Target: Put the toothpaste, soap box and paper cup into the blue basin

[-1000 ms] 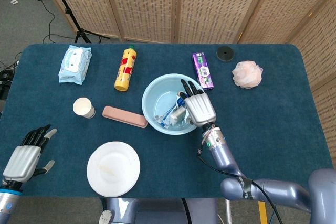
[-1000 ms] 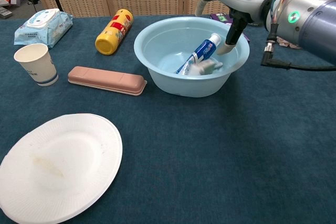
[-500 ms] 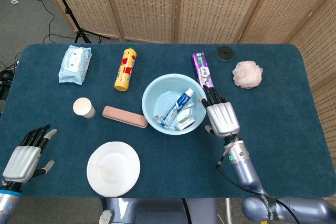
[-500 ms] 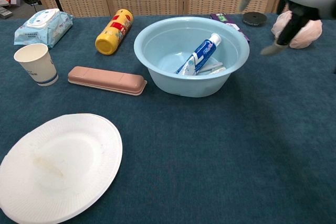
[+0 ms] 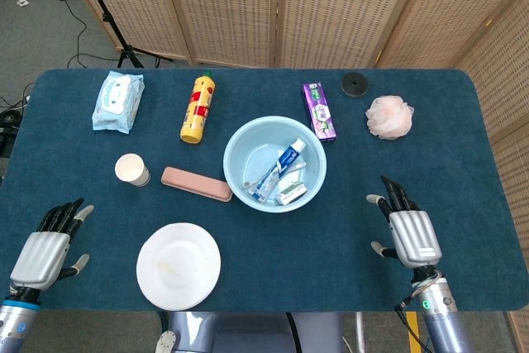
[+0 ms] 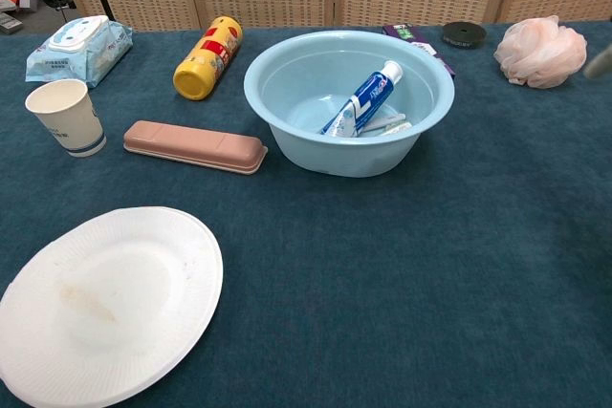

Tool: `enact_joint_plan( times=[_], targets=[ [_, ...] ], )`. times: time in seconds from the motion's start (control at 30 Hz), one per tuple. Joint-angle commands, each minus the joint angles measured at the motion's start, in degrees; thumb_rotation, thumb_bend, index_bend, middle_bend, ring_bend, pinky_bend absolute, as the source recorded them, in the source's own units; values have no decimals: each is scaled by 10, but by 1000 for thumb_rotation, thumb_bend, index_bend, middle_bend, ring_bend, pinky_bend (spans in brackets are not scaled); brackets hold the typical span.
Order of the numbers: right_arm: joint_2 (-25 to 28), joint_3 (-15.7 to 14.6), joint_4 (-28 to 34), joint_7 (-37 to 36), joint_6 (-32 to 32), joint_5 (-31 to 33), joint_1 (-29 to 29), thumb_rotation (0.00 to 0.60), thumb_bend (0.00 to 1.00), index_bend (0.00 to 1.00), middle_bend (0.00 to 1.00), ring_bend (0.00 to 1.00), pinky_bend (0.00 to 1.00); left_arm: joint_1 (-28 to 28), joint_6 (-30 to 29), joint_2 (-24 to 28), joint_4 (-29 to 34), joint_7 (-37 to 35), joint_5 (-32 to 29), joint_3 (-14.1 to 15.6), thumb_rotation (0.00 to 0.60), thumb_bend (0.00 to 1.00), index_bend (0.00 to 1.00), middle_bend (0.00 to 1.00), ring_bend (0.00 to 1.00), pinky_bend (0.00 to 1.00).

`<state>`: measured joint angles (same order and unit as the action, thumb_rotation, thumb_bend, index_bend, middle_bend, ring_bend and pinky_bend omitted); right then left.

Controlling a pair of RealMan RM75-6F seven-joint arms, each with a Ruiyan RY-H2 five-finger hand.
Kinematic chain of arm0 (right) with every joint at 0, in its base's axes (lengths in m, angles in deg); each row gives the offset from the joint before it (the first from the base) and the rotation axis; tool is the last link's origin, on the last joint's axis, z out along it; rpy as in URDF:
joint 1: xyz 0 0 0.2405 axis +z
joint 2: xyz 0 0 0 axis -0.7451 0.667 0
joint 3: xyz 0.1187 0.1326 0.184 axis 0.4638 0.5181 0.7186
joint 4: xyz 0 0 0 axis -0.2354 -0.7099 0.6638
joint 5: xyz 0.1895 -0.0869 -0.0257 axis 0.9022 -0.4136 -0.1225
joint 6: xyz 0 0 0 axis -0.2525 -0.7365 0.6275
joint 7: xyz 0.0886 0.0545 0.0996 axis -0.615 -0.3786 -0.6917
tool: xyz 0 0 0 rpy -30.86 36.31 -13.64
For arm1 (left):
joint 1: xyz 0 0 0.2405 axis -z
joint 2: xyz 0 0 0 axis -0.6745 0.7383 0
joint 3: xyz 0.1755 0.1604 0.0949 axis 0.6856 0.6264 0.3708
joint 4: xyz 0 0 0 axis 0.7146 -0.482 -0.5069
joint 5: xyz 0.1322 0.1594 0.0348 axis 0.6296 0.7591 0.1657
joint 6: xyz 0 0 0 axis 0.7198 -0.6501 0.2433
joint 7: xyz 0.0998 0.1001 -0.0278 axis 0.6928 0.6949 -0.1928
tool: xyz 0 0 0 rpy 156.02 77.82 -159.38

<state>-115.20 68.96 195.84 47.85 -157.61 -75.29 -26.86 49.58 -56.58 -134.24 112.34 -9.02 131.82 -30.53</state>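
The table (image 5: pixel 430 121) carries everything, and on it the blue basin (image 5: pixel 235 173) stands near the middle. The toothpaste (image 5: pixel 281 167) already lies inside it, leaning on the inner wall, with some small white pieces beside it which I cannot identify. Two things of the task are not yet inside.

The soap box (image 5: pixel 196 183), long and pink, lies flat just left of the basin, and the white plate (image 5: pixel 178 265) is in front of it. The paper cup (image 5: pixel 132 169) stands upright further left, near the soap box but apart from it.

The left hand (image 5: pixel 45 254) hangs at the near left corner, empty, with fingers apart. The right hand (image 5: pixel 409 233) is at the near right side, well apart from the basin, also empty with fingers spread. Only a blurred bit at the right edge of the chest view may belong to it.

I think the main risks are these. The soap box is low and flat on the cloth, so fingers may slide over it and push it against the basin instead of lifting it. If it is pushed, the basin may shift. The paper cup is light and soft; a strong grip may crush it, and a touch from the side may tip it over. A hand coming low could also drag the plate.
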Motion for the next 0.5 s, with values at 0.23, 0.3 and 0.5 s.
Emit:
enact_joint_plan(
  times=[0.23,0.3,0.5],
  targets=[
    [20,-45,-97,-77,-2,-39,-68,600,131,50,0,0,21,2,11,-20,-4,32,-16,-1,600,263,0,0,0,87],
    [24,-46,-115,-78,3,-36,-74,600,131,17,0,0,2,2,12,-25,-4,37,-18,-1,600,263,0,0,0,87],
    [26,-40,-150,-60,3,-46,-87,600,131,0,0,0,0,4,13,-35,-5,47,-32,-9,600,262,0,0,0,87]
  ],
)
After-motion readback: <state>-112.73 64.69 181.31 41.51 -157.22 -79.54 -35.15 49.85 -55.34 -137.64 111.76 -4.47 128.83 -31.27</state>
